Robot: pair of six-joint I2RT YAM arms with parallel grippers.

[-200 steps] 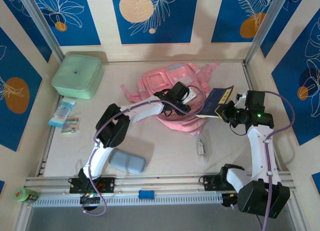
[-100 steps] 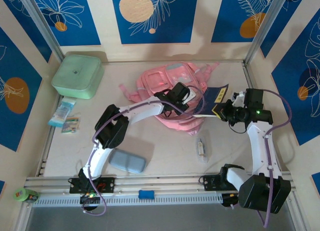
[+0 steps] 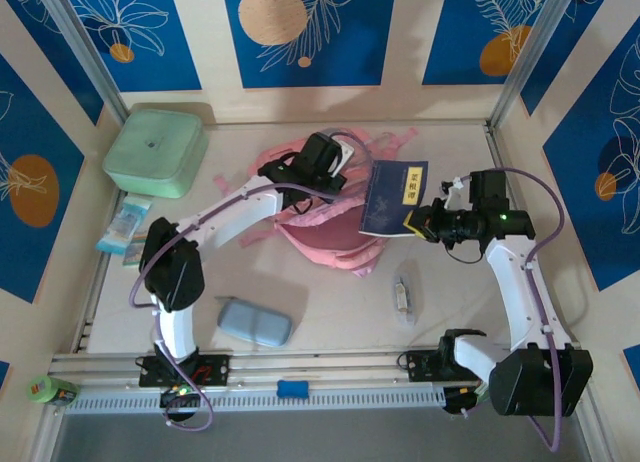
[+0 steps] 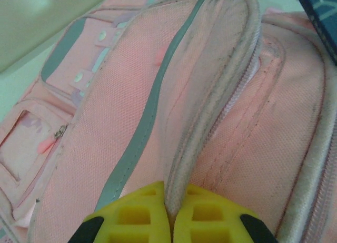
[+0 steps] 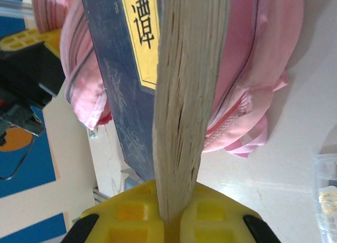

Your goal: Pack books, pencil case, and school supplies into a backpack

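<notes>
I have left gripper [image 4: 169, 203] pinching the backpack [image 4: 126, 95] by its rim right at the fingertips, right gripper [image 5: 171, 214] clamped on the book [image 5: 113, 69] with the backpack just beyond; if that thin rim pinch slips, the mouth sags and the book jams.

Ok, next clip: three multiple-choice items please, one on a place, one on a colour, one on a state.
1. The pencil case lies: A) on the green box B) on the table, near its front edge C) in a gripper
2. The label on the book in the right gripper is: A) yellow B) red C) white
3. The left gripper is: A) open B) shut on the backpack's rim C) shut on the book
Key: B, it rests on bare tabletop; A, yellow strip on navy cover; B, fingers pinch the pink zipper edge.
</notes>
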